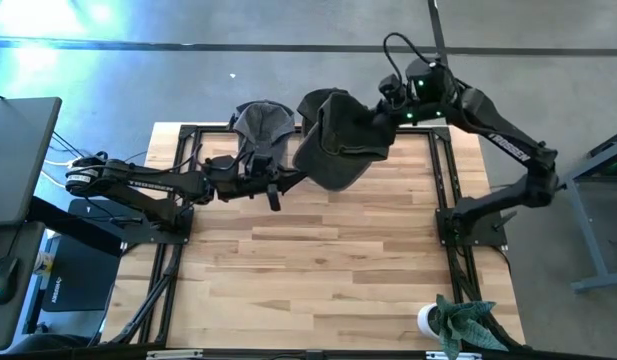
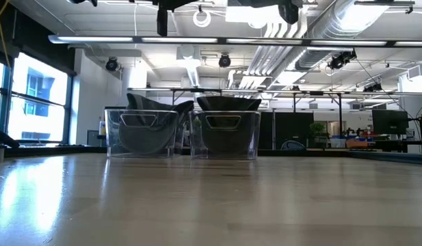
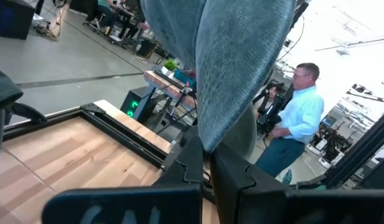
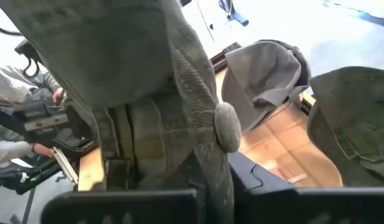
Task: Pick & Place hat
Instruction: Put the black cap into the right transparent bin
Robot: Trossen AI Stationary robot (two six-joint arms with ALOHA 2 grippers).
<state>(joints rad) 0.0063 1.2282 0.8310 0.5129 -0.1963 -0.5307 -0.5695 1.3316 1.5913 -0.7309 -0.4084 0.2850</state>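
A dark olive hat (image 1: 338,145) hangs above the far middle of the table, held between both arms. My left gripper (image 1: 296,180) reaches in from the left and is shut on the hat's near left edge. My right gripper (image 1: 386,118) comes from the far right and is shut on its crown. Behind, at the far edge, a grey hat (image 1: 263,122) lies in a clear bin (image 2: 115,137). Another dark hat (image 4: 353,124) lies in the bin (image 2: 255,137) beside it. The held hat is above the low view's frame. My left gripper pinches a fold of the hat's cloth (image 3: 223,124) between its two fingers (image 3: 185,168). The fingers lie about level and come from the table's left. The hat is lifted clear of the table. One layer or several, I cannot tell. My right gripper pinches the hat's crown beside the top button (image 4: 226,127) between its two fingers. It comes from the far right, slanting down. The cloth bunches in folds (image 4: 142,130) over the fingers, clear of the table.
The near half of the wooden table (image 1: 318,270) is bare. A white cup with a green plant (image 1: 458,320) stands at the near right corner. Black frame rails (image 1: 448,180) run along both sides. A person in a light blue shirt (image 3: 300,112) stands beyond the table.
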